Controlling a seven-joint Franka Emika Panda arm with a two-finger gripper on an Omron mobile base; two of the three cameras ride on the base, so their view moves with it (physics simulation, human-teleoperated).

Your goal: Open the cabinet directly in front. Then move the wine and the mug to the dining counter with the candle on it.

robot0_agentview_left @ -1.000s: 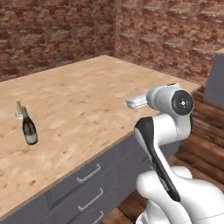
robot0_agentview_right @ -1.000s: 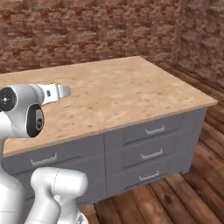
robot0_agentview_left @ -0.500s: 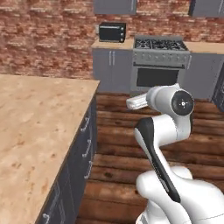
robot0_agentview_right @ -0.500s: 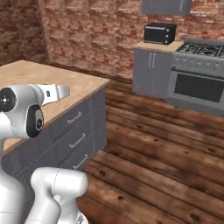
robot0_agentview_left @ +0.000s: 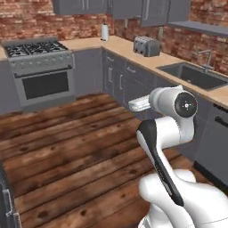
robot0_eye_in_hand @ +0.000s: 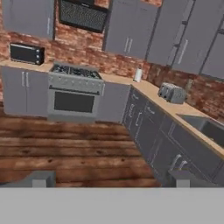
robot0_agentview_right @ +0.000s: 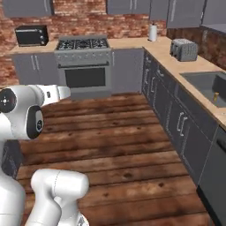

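Looking out over a wide plank wooden floor (robot0_agentview_left: 67,147), which is taking up most of my near and middle ground. Beyond it, I'm seeing a tan L-shaped counter (robot0_agentview_right: 161,50) running along the far brick wall and down the right side, sitting over grey base units (robot0_agentview_right: 176,119). My white arm (robot0_agentview_left: 169,129) is rising folded in the near foreground, with its hand pointing out over the floor.

I'm watching the cabinet (robot0_eye_in_hand: 129,28) in the hand view. It is hanging on the far wall, just right of the dark range hood (robot0_eye_in_hand: 83,15) and above the stretch of counter next to the corner. Both grey doors are sitting shut, with the paired silver handles meeting in the middle.

Below the hood, the stove (robot0_agentview_right: 84,66) is standing against the far wall. On the right, the sink (robot0_agentview_left: 191,75) is lying sunk into the counter. The black microwave (robot0_agentview_right: 31,35) is sitting far left, the silver toaster (robot0_agentview_left: 147,46) on the right run, and a white paper roll (robot0_agentview_left: 105,32) is standing upright in the corner.

The gripper (robot0_eye_in_hand: 111,181) is hanging with its fingertips (robot0_eye_in_hand: 38,178) spread wide, and I'm seeing nothing between them, well apart from the cabinet.
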